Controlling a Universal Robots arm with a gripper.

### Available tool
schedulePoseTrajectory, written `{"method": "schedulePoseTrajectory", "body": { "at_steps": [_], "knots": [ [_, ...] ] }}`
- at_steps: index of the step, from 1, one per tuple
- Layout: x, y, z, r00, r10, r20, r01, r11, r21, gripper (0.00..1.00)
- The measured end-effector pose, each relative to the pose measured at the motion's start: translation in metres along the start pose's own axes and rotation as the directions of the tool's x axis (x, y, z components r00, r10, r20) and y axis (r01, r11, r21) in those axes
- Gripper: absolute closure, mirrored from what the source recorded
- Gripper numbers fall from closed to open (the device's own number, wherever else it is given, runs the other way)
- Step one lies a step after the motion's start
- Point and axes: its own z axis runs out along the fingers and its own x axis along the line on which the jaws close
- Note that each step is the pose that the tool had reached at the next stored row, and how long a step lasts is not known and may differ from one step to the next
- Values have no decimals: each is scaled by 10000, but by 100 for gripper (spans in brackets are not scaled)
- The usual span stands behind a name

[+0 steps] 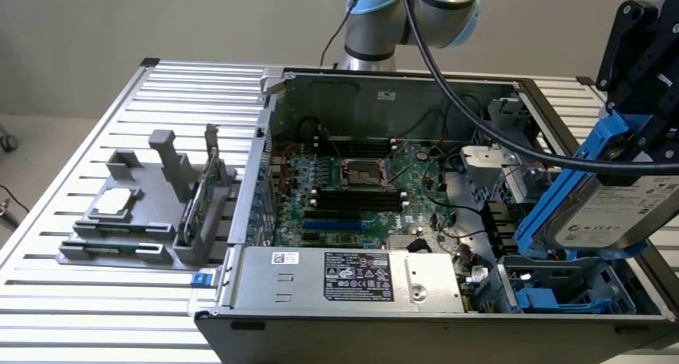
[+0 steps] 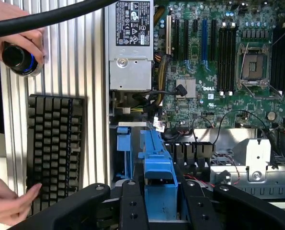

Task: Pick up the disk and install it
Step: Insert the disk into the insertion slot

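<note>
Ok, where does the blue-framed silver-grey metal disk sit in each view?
Exterior view: the blue-framed silver-grey metal disk, tilted, at the exterior view's right, over the open grey computer case.
Wrist view: edge-on, its blue frame gripped in the black tool.
Shared landmark: the silver box-shaped power supply with black-and-white label.

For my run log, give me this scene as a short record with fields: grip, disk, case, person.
grip: end effector shut on disk, by its blue frame
disk: raised and tilted over the case, near the bay, not installed
case: open, motherboard exposed, on slatted table
person: one hand at keyboard, other hand on a knob
</note>
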Motion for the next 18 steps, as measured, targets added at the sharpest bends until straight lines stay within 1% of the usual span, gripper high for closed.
{"method": "schedulePoseTrajectory", "body": {
  "at_steps": [14,18],
  "knots": [
    [0,0,0,10000,0,-1,0,10000,0,67],
    [9,0,27,10000,0,-1,0,10000,0,67]
  ]
}}
